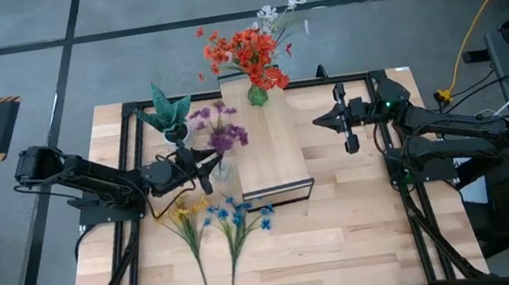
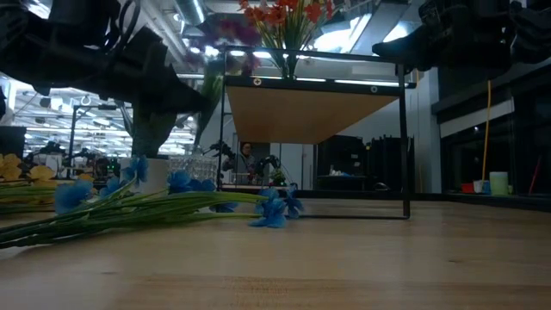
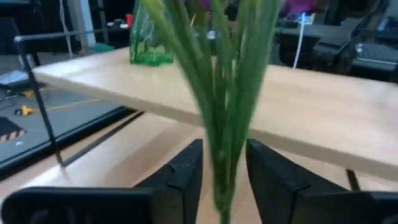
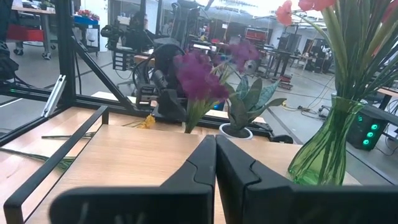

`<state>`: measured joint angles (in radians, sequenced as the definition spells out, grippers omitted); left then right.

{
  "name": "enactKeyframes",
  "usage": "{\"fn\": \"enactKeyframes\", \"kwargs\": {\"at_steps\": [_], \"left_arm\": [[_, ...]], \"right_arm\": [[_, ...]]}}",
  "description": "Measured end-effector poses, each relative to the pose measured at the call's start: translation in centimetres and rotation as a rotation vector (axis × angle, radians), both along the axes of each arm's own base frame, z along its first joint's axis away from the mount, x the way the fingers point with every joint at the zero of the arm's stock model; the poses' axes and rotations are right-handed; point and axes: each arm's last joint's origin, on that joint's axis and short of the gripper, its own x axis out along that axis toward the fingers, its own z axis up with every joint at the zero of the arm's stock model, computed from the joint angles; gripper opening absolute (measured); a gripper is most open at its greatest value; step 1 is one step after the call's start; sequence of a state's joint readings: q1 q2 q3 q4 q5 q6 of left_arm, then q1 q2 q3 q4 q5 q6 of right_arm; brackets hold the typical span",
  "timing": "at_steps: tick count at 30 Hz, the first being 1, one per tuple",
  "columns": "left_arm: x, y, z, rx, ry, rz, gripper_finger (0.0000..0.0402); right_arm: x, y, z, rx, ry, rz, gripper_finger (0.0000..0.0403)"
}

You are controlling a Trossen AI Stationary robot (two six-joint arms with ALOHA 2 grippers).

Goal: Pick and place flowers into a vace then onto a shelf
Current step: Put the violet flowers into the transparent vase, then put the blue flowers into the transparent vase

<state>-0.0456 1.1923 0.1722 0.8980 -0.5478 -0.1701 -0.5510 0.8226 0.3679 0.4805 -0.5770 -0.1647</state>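
My left gripper (image 1: 205, 173) stands just left of the shelf (image 1: 268, 151), partly open around a bunch of purple flowers (image 1: 222, 133) that rises upright in a clear glass vase (image 1: 225, 174). A green glass vase (image 1: 257, 93) with red-orange and white flowers (image 1: 246, 51) stands on the shelf's far end. Yellow flowers (image 1: 184, 215) and blue flowers (image 1: 236, 216) lie flat on the table near the shelf's near end. My right gripper (image 1: 347, 127) hovers right of the shelf, shut and holding nothing. My left gripper has the purple bunch's green stems (image 3: 225, 165) between its two parted fingers (image 3: 186, 177). The fingers come level from the table's left, across the stems. The bunch stands upright, with its blooms above the gripper and its stems running down below the fingers into the clear vase.
A spiky green plant in a white pot (image 1: 167, 112) stands at the table's far left, behind the left gripper. A black metal frame (image 1: 366, 73) runs along the table's edges. Bare tabletop lies right of the shelf and along the near edge.
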Motion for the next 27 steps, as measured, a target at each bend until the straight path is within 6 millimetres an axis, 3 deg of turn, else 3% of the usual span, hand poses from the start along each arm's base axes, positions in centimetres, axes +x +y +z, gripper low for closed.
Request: {"fn": "enactKeyframes", "kwargs": {"at_steps": [12, 27], "left_arm": [[-0.3, -0.2, 0.9, 0.03, -0.044, -0.007, 0.0178], [-2.1, -3.9, 2.6, 0.055, -0.093, 0.003, 0.0153]], "right_arm": [[0.0, 0.0, -0.1, 0.004, 0.007, 0.0, 0.0012], [0.0, 0.0, -0.2, 0.011, 0.019, 0.0, 0.0012]]}}
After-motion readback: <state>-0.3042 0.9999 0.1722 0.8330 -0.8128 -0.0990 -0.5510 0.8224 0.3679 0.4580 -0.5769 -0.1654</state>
